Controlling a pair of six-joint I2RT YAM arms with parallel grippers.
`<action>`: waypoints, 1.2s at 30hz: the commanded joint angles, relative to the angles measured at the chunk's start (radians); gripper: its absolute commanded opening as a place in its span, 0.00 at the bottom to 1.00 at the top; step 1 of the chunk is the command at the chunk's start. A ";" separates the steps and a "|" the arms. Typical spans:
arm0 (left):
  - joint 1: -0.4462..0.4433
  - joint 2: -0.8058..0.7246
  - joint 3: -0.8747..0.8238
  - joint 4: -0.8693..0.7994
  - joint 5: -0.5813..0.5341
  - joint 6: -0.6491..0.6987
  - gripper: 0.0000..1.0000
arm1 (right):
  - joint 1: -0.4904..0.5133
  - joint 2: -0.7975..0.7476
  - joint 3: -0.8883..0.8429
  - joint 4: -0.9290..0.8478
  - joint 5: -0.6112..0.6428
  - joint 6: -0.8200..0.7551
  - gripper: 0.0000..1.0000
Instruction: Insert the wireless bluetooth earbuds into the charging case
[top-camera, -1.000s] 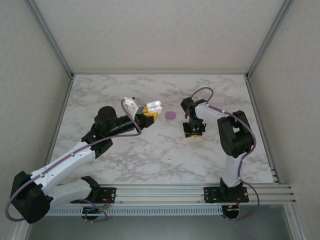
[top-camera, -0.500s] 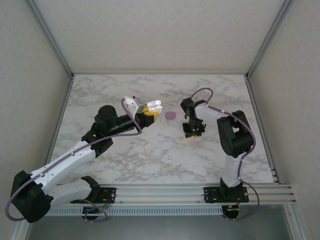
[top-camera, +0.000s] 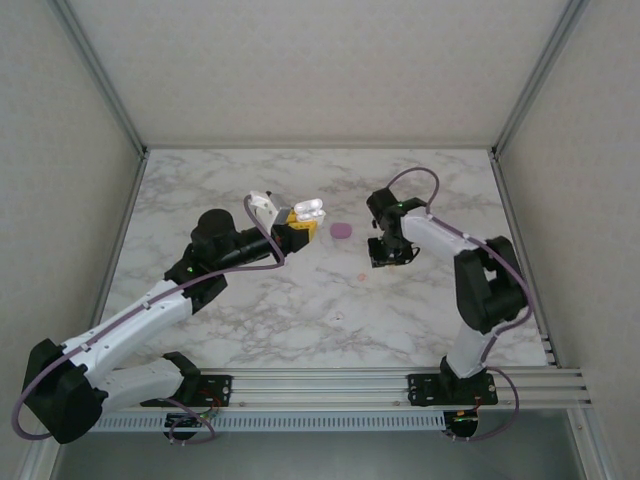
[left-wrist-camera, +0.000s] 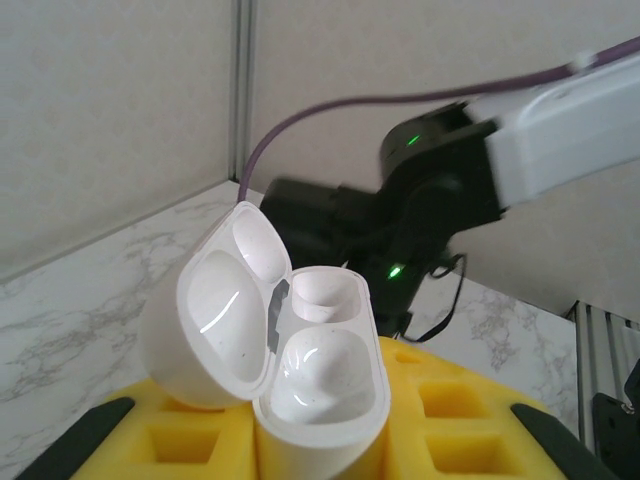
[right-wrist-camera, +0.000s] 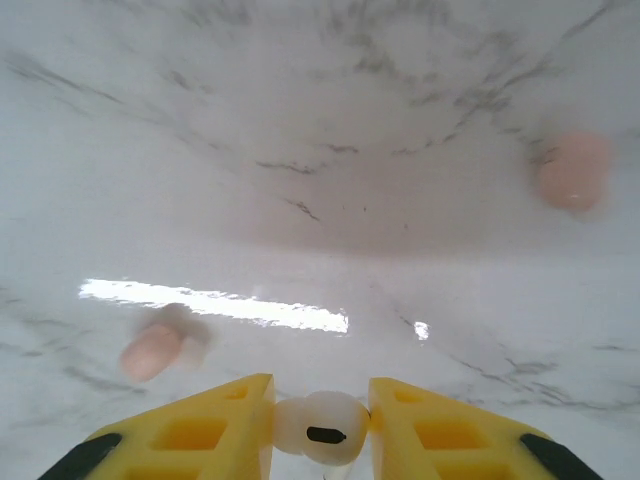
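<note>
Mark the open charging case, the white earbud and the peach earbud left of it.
charging case (left-wrist-camera: 325, 385): left wrist view, base cavity.
white earbud (right-wrist-camera: 318, 425): right wrist view, its middle.
peach earbud (right-wrist-camera: 150, 352): right wrist view, its middle.

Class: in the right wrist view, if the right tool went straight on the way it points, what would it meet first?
Probably the bare marble table, between the two peach-pink buds. The white earbud pinched in the right tool would touch first; depth is unclear.
</note>
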 joint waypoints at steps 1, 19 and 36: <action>-0.008 0.022 0.034 0.017 -0.017 -0.014 0.03 | 0.018 -0.134 0.033 0.012 -0.001 -0.005 0.30; -0.042 0.132 0.051 0.140 -0.009 -0.067 0.03 | 0.200 -0.510 0.171 0.284 0.026 0.011 0.30; -0.060 0.148 0.078 0.140 -0.026 -0.075 0.03 | 0.265 -0.489 0.171 0.402 -0.071 0.033 0.30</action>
